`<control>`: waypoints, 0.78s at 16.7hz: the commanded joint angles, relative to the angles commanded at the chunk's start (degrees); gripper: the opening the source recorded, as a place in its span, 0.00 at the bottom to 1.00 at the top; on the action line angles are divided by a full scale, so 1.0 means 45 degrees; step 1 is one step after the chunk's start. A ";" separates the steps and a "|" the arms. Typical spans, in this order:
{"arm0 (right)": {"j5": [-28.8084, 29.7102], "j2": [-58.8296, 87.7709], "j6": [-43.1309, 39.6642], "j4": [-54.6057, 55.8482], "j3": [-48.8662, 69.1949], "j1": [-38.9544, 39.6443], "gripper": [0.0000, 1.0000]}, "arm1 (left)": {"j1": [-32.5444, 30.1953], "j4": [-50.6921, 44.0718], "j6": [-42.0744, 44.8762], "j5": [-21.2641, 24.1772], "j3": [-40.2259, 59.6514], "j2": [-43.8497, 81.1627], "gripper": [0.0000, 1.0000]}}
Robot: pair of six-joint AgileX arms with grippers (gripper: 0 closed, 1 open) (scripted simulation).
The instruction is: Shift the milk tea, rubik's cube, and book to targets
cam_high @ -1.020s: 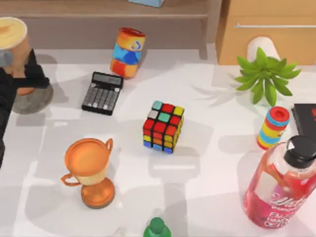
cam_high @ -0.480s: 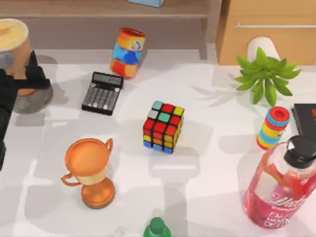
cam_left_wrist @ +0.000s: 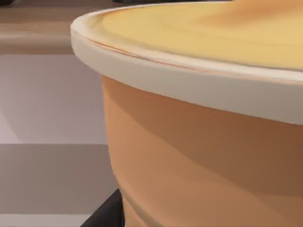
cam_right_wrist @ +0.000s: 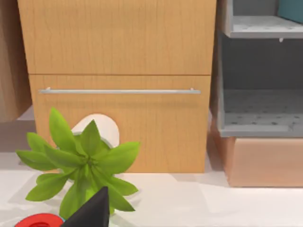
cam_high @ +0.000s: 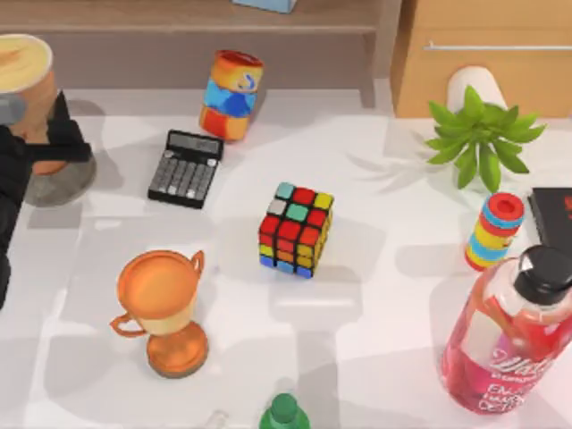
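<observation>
L gripper [cam_high: 40,147] at table's far left, closed round the milk tea [cam_high: 22,67], which stands on the grey stone disc [cam_high: 67,183]. You're holding mid-body: smooth tapered cup, prob. light, top-heavy, tippy. Rubik's cube [cam_high: 295,229] mid-table: rigid, square faces, easy pinch. R arm parked, fingers: can't tell.

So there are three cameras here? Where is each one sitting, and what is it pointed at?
Top view: above the table, looking down at the rubik's cube, calculator and trophy; the left arm's gripper sits at the left edge, around the milk tea.
Left wrist view: on the left arm, pressed close against the milk tea.
Right wrist view: on the right arm, facing the wooden drawer and plant.
Shared: the top and right wrist views both show the plant.
</observation>
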 joint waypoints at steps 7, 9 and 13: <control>0.0000 0.0000 0.0000 0.0000 0.0000 0.0000 1.00 | 0.0000 0.0000 0.0000 0.0000 0.0000 0.0000 1.00; 0.0000 0.0000 0.0000 0.0000 0.0000 0.0000 1.00 | 0.0000 0.0000 0.0000 0.0000 0.0000 0.0000 1.00; 0.0000 0.0000 0.0000 0.0000 0.0000 0.0000 1.00 | 0.0044 0.0345 0.0002 0.0029 -0.0492 -0.0175 1.00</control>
